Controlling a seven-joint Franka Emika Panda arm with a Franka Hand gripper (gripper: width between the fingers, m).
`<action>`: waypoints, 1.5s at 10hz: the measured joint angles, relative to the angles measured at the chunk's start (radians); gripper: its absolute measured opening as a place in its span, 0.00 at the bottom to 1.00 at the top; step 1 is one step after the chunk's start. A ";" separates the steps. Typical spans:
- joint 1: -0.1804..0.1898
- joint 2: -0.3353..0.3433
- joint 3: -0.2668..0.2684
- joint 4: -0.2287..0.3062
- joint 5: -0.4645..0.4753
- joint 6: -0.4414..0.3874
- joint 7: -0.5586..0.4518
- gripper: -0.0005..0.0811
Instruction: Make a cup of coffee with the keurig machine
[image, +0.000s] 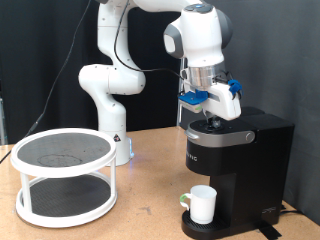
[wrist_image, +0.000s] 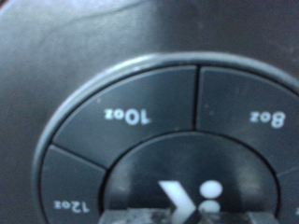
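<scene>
While the two-tier white rack (image: 62, 176) stands well off to the exterior view's left of the gripper (image: 212, 120), the gripper hovers on the keurig machine (image: 240, 160) top; it is shut. Below it, the cup (image: 202, 204) sits on the drip base. Drifting sideways risks pressing the 10oz button (wrist_image: 126, 114) instead of another size.

black keurig machine (image: 237, 160) with white size labels, white cup (image: 202, 204) with a green handle, white two-tier rack (image: 64, 177).
</scene>
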 joint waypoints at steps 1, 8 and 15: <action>-0.002 0.006 -0.003 0.006 0.015 -0.016 0.000 0.01; -0.027 0.096 -0.026 0.103 0.091 -0.190 0.059 0.01; -0.040 0.150 -0.042 0.156 0.125 -0.271 0.060 0.01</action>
